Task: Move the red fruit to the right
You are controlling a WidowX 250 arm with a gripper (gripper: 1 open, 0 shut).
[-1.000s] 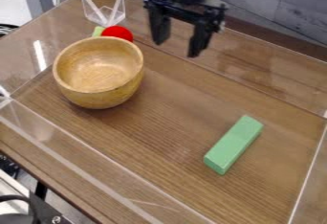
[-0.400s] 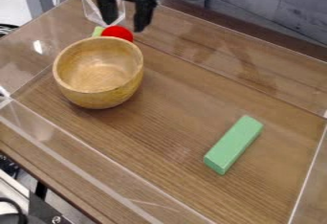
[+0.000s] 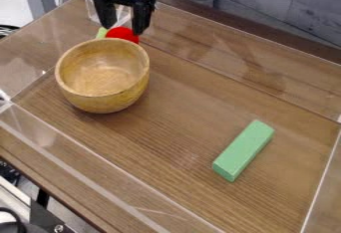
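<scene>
Wooden table (image 3: 173,117), wooden bowl (image 3: 102,74), red fruit (image 3: 124,35), green block (image 3: 244,148)

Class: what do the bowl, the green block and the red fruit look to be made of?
Bowl: turned wood, pale with visible grain, matte.
Green block: probably painted wood or plastic; flat uniform colour, crisp edges.
Red fruit: likely plastic; bright, smooth, mostly hidden.

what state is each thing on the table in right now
red fruit: on the table behind the bowl, not lifted
gripper: jaws open, pointing down over the fruit
wooden bowl: upright, empty
green block: lying flat, front right, apart from everything else
</scene>
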